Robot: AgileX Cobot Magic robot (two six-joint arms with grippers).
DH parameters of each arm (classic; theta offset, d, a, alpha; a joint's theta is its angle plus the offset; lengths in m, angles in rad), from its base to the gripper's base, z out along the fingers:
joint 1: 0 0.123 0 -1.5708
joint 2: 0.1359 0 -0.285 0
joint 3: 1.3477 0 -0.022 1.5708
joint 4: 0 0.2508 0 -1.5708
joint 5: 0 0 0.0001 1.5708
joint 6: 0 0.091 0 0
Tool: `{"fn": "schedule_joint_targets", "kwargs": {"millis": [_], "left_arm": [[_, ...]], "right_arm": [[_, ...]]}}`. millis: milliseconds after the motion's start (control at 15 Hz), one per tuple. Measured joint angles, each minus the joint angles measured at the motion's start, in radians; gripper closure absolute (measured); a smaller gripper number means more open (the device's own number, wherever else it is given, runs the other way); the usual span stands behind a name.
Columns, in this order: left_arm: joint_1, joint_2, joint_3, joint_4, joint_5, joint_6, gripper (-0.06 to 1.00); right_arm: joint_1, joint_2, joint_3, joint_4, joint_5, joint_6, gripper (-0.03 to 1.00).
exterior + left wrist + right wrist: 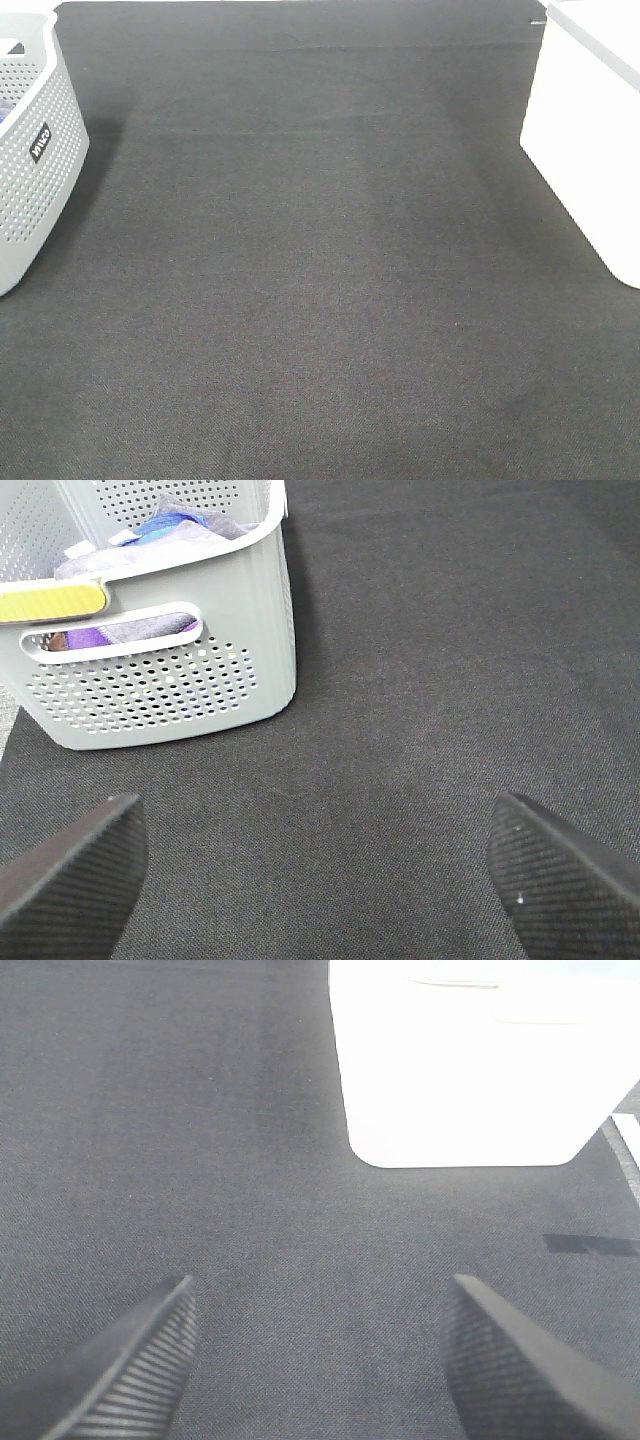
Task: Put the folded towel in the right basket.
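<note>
Two baskets [35, 150] [590, 130] flank bare black cloth [320, 280].

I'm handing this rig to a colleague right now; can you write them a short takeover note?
Left hand: open, empty, above the mat near the grey perforated basket, which holds mixed cloth items.
Right hand: open, empty, facing the white basket.
The black mat between the baskets shows no folded towel.
Done: cannot tell; the white basket's inside is not visible.
Left: find the towel, check the white basket first.
</note>
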Motion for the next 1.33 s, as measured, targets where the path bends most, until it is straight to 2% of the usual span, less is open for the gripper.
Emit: {"fn": "schedule_joint_targets", "kwargs": {"millis": [1333], "left_arm": [[0.0,0.0,0.0,0.0,0.0,0.0,0.07]], "right_arm": [[0.0,0.0,0.0,0.0,0.0,0.0,0.31]]}}
